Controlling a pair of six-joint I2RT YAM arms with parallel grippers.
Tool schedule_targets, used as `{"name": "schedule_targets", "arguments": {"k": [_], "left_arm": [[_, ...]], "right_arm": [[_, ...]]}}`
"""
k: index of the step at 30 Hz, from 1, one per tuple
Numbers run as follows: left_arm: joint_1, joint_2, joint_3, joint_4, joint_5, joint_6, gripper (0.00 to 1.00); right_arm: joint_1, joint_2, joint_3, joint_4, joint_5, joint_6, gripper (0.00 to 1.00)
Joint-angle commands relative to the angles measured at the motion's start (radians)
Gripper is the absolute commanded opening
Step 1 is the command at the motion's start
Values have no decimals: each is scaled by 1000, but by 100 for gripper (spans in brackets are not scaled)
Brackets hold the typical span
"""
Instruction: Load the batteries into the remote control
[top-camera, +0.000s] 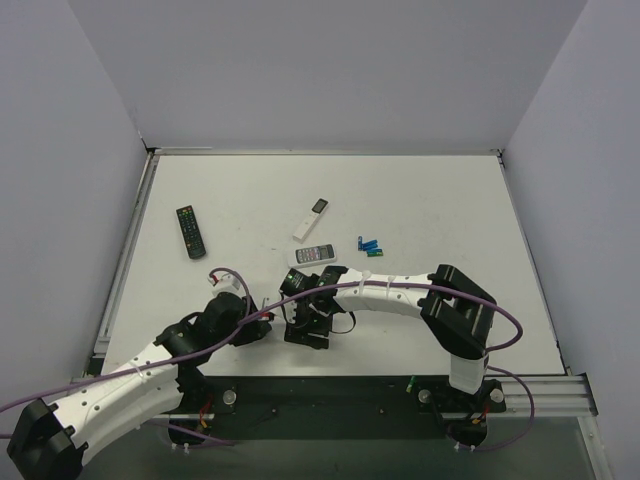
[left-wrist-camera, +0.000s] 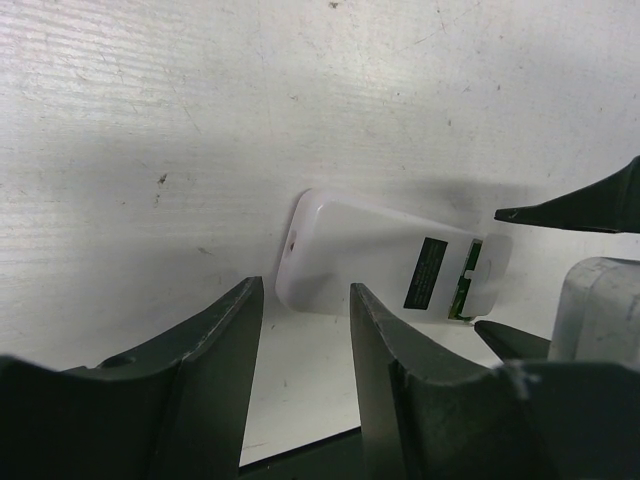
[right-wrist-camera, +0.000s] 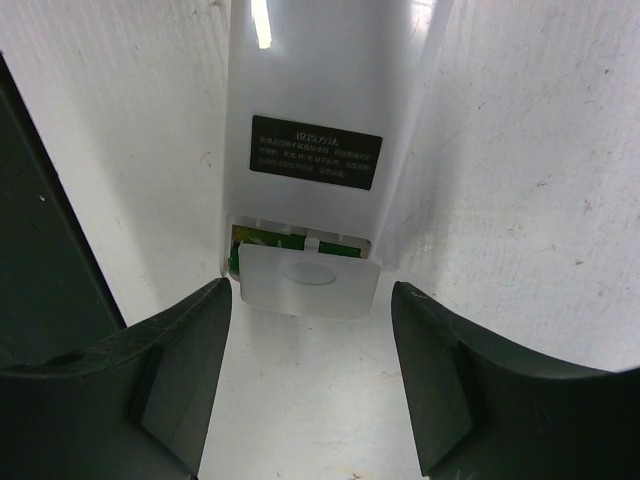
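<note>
Both grippers stand open, holding nothing. In the right wrist view the remote control lies back up in the upper centre. Its bay end and pale cover sit just above the gap of the right gripper, touching neither finger. In the left wrist view it lies centre-right, just beyond the left gripper. The batteries lie right of centre, apart from both.
</note>
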Motion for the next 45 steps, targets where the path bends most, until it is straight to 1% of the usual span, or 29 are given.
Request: {"name": "schedule_targets", "arguments": {"k": [1,6,9,13,16,17,18,19,21,23,24,28,31,34,35,37,38,40,44,45], "left_arm": [[-10,-14,0,2,-14,-7,50],[-10,-16,0,4,-14,-7,54],[-9,-10,0,8,-14,-7,56],[-9,3,2,14,-16,-7,58],[-10,19,11,24,-21,-4,58],[-10,30,12,28,-21,-3,58],[-9,35,14,37,-24,-3,58],[-10,41,19,41,-24,0,58],[-10,64,25,51,-27,8,59],[-9,87,38,54,-31,14,59],[-7,96,42,62,-33,20,59],[-7,138,63,91,-21,32,59],[-7,170,78,108,-5,39,58],[-7,185,83,117,1,39,58],[-7,187,82,117,4,39,58],[-9,185,78,116,7,37,58],[-7,184,77,116,9,37,57],[-7,181,72,116,10,32,57],[-9,178,69,110,12,29,57],[-9,178,69,111,13,29,57]], "right_arm": [[-8,-57,8,-21,-6,27,61],[-8,-91,8,-17,-9,30,65],[-8,-134,12,-16,-8,35,66],[-11,-223,-9,22,27,64,72],[-22,-298,-54,77,57,139,75],[-39,-319,-86,110,70,201,77],[-51,-339,-100,125,77,246,96],[-71,-373,-113,134,78,292,100],[-137,-399,-159,157,28,414,100],[-184,-430,-189,170,-8,482,100],[-197,-441,-217,171,-15,534,100],[-223,-444,-281,176,-35,656,100],[-227,-427,-314,180,-66,720,95],[-237,-407,-331,194,-92,763,87],[-238,-401,-330,199,-101,771,84],[-244,-378,-325,200,-132,788,81],[-246,-367,-321,208,-147,808,77],[-249,-333,-314,220,-185,822,75],[-252,-277,-290,220,-218,846,66],[-254,-254,-285,220,-227,852,65]]}}
